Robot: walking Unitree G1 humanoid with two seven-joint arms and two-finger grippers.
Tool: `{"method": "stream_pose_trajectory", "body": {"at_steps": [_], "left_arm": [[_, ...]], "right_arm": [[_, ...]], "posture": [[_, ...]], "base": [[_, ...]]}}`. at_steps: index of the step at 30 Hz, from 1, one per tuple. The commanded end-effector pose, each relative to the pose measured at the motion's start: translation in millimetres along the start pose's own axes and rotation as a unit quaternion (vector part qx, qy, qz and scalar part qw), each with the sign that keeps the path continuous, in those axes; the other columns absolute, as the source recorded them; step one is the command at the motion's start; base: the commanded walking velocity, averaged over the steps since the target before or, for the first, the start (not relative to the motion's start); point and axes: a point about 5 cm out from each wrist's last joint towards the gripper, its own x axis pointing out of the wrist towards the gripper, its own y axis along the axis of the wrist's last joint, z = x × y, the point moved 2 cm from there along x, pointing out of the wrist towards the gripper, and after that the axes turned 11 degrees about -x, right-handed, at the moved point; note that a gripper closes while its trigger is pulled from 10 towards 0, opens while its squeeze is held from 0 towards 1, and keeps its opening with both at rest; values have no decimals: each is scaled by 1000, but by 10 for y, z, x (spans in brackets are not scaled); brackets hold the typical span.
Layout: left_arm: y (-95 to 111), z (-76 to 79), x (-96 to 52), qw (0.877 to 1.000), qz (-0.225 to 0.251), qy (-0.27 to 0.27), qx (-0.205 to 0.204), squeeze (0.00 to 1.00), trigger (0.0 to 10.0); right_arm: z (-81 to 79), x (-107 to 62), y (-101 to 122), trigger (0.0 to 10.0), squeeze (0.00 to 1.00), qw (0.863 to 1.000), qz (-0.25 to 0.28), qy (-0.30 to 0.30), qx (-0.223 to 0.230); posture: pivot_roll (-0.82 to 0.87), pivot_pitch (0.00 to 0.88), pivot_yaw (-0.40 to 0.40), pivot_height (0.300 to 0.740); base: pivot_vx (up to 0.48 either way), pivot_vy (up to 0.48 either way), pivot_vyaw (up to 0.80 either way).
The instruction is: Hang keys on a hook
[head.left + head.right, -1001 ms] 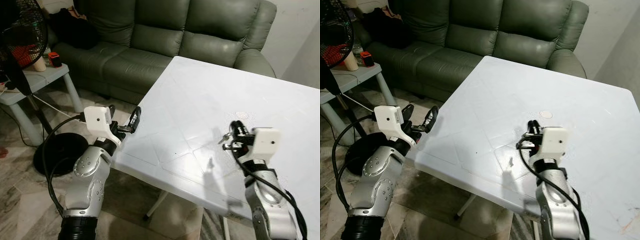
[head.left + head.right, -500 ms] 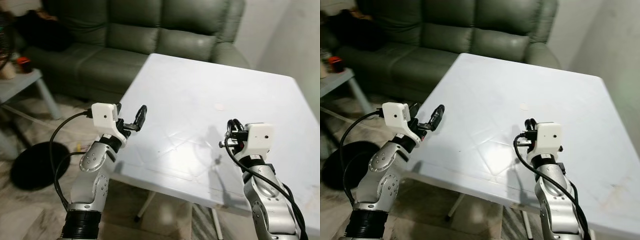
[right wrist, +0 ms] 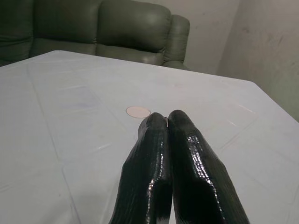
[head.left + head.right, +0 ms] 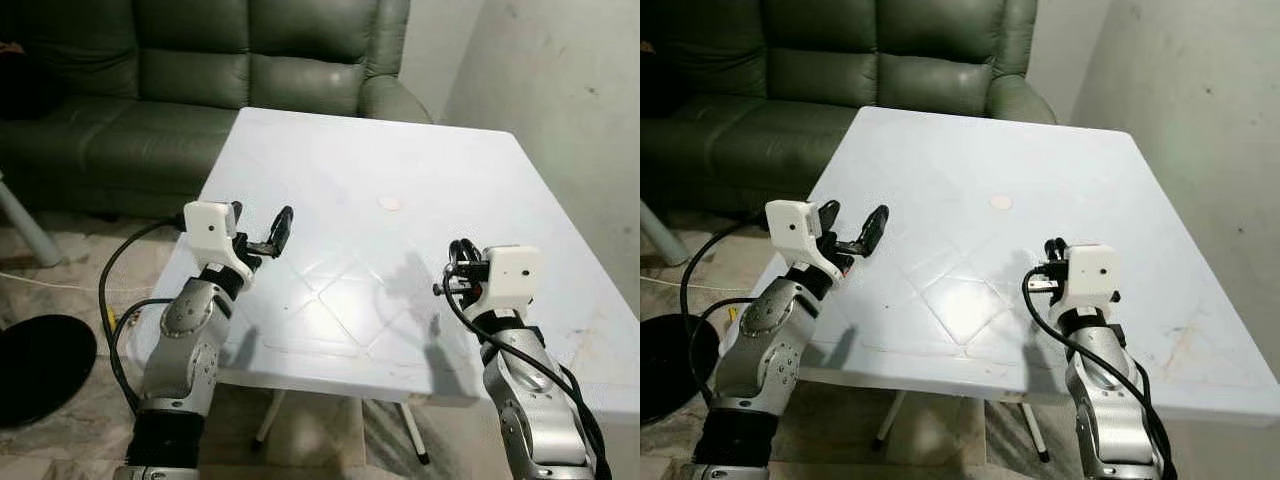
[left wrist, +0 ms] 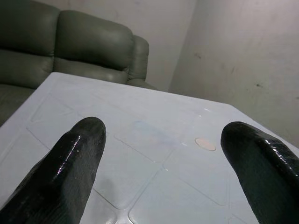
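Note:
My right gripper [image 4: 458, 264] hovers over the near right part of the white table [image 4: 330, 150], shut on the keys [image 4: 440, 289]. Only a small metal bit and a dark ring show beside the fingers. In the right wrist view the two black fingers [image 3: 154, 154] press together and hide what they hold. My left gripper [image 4: 262, 225] hangs open over the table's near left edge with nothing between its fingers [image 5: 70, 158].
A small pale round disc [image 4: 389, 203] lies near the table's middle. A dark green sofa [image 4: 200, 60] stands behind the table. A bare grey wall [image 4: 560, 100] runs along the right. The black fan base [image 4: 35, 365] sits on the floor at the left.
The camera has swung to the right, so the fan and the side table have slid out of view and the wall has come in. Both arms have shifted a little.

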Motion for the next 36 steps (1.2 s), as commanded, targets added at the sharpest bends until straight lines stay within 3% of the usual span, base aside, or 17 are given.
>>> {"method": "stream_pose_trajectory", "body": {"at_steps": [1, 36], "left_arm": [[23, 9, 25, 1000, 4, 0, 3, 0, 10000], [25, -30, 24, 1000, -2, 5, 16, 0, 10000]], "right_arm": [[48, 14, 12, 10000, 0, 1000, 0, -11, -1], [18, 33, 13, 10000, 0, 1000, 0, -13, 4]], "posture": [[21, 0, -52, 740], [28, 15, -48, 740]], "base": [[0, 0, -788], [0, 0, -788]]}}
